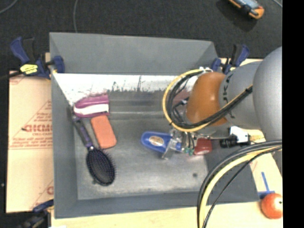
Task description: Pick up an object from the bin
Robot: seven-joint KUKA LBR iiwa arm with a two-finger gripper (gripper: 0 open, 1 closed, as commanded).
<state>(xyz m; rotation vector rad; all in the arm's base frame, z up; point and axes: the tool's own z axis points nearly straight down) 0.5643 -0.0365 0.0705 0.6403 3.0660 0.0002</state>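
My gripper (173, 147) is low in the bin's right half, under the orange cover on the wrist. It stands at the right end of a blue oval thing (153, 140) with a pale middle, which lies on the bin floor. A small red block (204, 146) lies just right of the gripper, partly hidden by the arm.
On the left lie a hairbrush (97, 160) with a purple handle and black head, an orange flat block (103, 131) beside it, and a purple and white thing (91, 105) at the back left corner. Cables loop round the wrist.
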